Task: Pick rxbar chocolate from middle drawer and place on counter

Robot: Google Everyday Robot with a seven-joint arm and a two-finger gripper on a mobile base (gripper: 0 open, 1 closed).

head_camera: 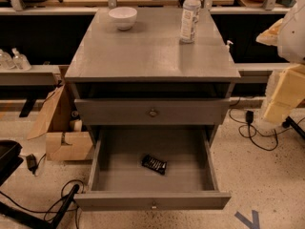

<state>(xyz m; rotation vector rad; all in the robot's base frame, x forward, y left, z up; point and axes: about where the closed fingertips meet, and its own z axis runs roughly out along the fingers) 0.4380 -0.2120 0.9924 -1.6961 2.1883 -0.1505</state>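
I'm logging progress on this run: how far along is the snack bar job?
Done: the middle drawer stands open. In hand: nothing yet; the rxbar chocolate lies on the drawer floor, and the gripper hangs at the picture's right edge, well apart from it. Left: grasp the bar, lift it, set it on the counter, where a white bowl and a bottle stand.

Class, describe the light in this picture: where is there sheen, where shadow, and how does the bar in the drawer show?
Camera view: the counter has a soft sheen below the bottle; camera view: deep shadow fills the gap under the counter; camera view: the rxbar chocolate shows dark against the middle drawer, the pincer pale at the right edge, beside the cabinet.
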